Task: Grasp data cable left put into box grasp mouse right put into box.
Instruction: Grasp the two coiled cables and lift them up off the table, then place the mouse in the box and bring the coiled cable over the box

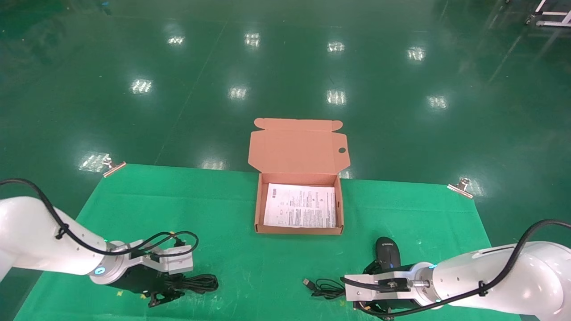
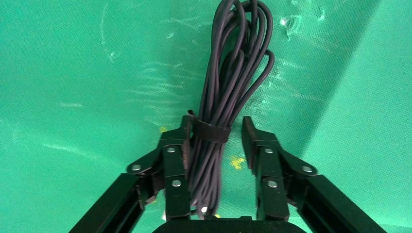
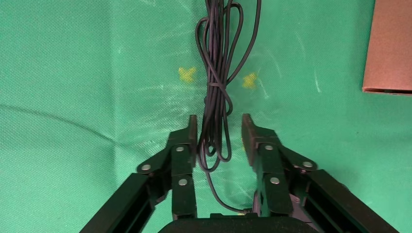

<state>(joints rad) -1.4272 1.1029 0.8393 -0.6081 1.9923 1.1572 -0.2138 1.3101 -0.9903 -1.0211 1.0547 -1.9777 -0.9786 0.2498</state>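
Wrist views: left gripper (image 2: 216,133) open astride data cable (image 2: 228,73); right gripper (image 3: 219,133) open astride mouse cord (image 3: 218,73).

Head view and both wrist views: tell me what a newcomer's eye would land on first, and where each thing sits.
The open box stands at the middle of the green cloth's far side, lid flap up, a printed sheet flat inside. Near the front edge, the left gripper straddles the strapped data cable, fingers open around the bundle. The right gripper is down over the mouse's cord, fingers open, with the mouse beside it.
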